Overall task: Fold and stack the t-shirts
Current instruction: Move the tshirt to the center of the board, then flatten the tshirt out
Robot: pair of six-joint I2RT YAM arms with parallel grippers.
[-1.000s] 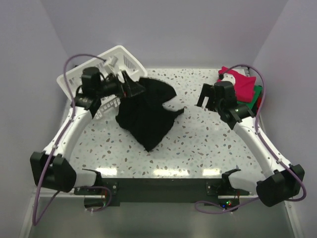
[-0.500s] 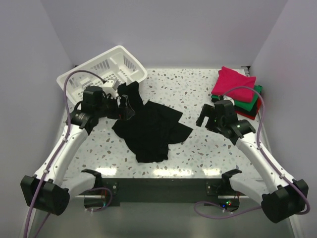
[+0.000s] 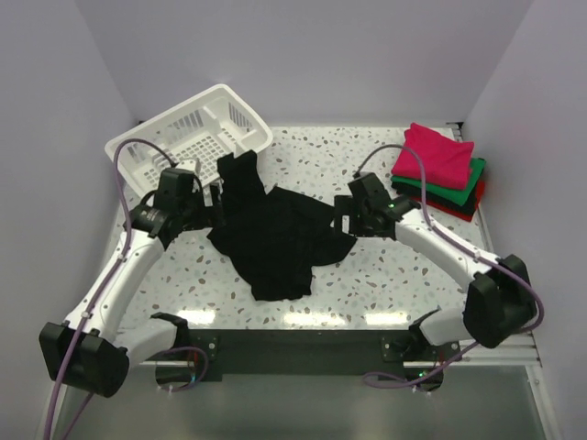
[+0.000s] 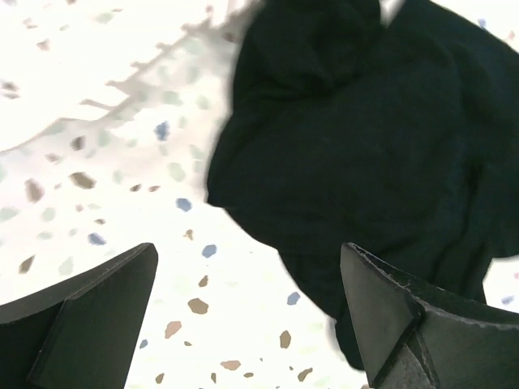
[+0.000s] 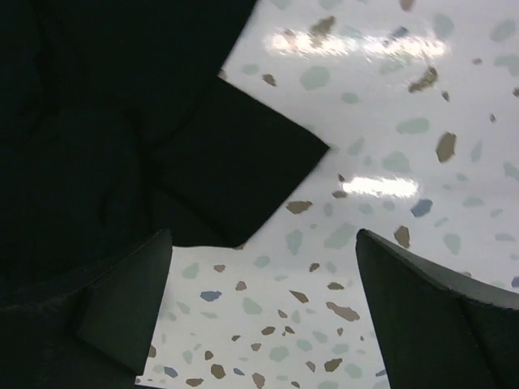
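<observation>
A large black t-shirt (image 3: 275, 234) lies crumpled on the speckled table, its top part draped up toward the basket. My left gripper (image 3: 216, 200) is open and empty at the shirt's left edge; in the left wrist view (image 4: 247, 308) the black cloth (image 4: 365, 146) lies just ahead of its fingers. My right gripper (image 3: 344, 217) is open and empty at the shirt's right sleeve; in the right wrist view (image 5: 263, 304) a black sleeve corner (image 5: 235, 178) lies ahead of its fingers. A folded stack with a magenta-pink shirt (image 3: 436, 156) on top of green (image 3: 463, 192), red and black ones sits at the far right.
A white slatted basket (image 3: 188, 137) stands tilted at the back left, next to the left arm. White walls enclose the table on three sides. The table's near edge has a dark rail (image 3: 293, 344).
The left gripper stayed open and moved down, drawing left of the black shirt. The right arm swung left from near the stack to the shirt's right sleeve.
</observation>
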